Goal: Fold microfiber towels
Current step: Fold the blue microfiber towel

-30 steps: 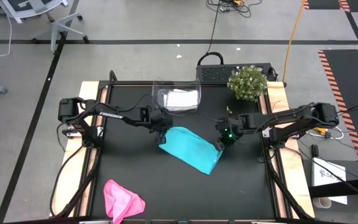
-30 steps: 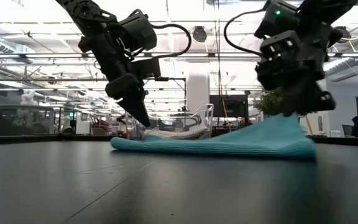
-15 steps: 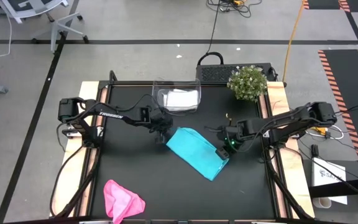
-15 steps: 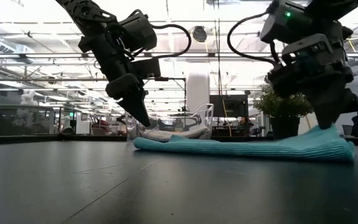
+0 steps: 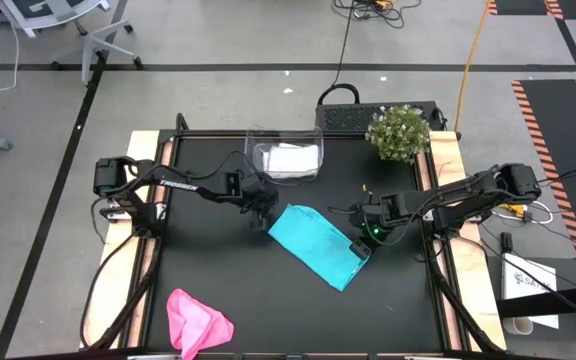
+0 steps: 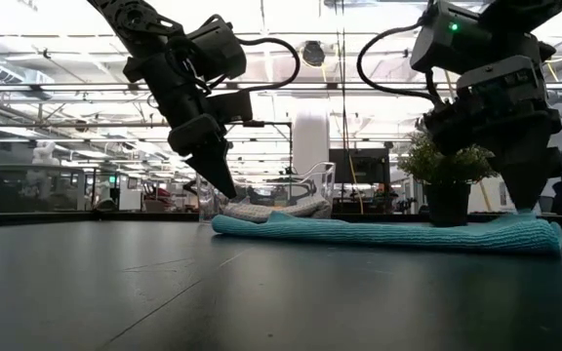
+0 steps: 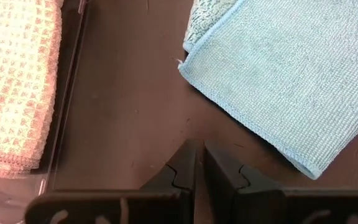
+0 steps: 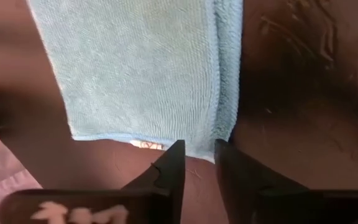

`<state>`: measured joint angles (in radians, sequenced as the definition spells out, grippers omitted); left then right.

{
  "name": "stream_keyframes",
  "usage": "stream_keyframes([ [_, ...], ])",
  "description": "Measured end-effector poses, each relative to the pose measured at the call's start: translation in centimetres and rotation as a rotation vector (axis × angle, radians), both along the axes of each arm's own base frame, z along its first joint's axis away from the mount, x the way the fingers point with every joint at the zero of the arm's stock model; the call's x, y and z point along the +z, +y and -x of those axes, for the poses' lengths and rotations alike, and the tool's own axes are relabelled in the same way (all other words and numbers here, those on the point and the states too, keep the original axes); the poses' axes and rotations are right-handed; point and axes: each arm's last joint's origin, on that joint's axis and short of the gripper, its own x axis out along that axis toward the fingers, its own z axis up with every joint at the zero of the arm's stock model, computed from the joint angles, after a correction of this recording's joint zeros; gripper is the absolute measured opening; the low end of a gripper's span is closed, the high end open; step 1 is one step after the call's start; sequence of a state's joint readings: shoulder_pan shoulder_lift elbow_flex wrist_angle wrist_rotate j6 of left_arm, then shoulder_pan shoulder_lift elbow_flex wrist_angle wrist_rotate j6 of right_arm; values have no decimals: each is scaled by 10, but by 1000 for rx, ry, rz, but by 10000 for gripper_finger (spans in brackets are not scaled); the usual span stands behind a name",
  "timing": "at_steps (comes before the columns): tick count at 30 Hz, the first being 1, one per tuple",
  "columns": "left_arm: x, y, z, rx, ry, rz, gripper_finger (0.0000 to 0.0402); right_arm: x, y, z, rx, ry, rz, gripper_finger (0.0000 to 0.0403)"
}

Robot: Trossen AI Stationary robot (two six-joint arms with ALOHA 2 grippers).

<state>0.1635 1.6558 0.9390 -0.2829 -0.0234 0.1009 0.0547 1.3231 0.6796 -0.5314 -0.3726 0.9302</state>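
Observation:
The teal towel [image 5: 318, 245] lies folded and flat on the black table, mid-table. My right gripper [image 5: 366, 243] stands at the towel's right end, slightly open at its edge; it also shows in the low view [image 6: 533, 210]. My left gripper [image 5: 258, 220] is shut and empty, just above the table, a little off the towel's left end [image 7: 194, 53]. The pink towel [image 5: 198, 322] lies crumpled near the front left. The grey-white towel [image 5: 290, 160] lies inside the clear tub [image 5: 253, 150] at the back. My right gripper is letting go of the teal towel's edge [image 8: 197, 148] at its right end, close to a corner, with the tips of its two fingers apart. The fingers come from above, pointing down. The towel lies flat on the table, slack, with its layers stacked.
A potted plant [image 5: 399, 133] stands at the table's back right. The clear tub is just behind my left gripper. Bare black table [image 5: 268, 300] lies between the teal towel and the front edge.
My right gripper has gone toward the table's right and near edges and down, taking the towel's right end with it. The towel has slid right, away from my left gripper. Its raised right end has come down, and it now lies flat.

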Motion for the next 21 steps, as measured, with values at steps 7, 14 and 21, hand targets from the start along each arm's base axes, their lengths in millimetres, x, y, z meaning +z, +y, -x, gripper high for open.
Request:
stream_keyframes([
  [7,4,-1,-7,-34,-87,38,31,-1,-1,3,-22,39,-4,96],
  [14,6,-6,-22,-63,-226,32,31,3,0,-8,-67,-58,-27,68],
  [21,-16,-26,-34,-173,-220,97,30,5,1,-13,-73,-117,-34,12],
])
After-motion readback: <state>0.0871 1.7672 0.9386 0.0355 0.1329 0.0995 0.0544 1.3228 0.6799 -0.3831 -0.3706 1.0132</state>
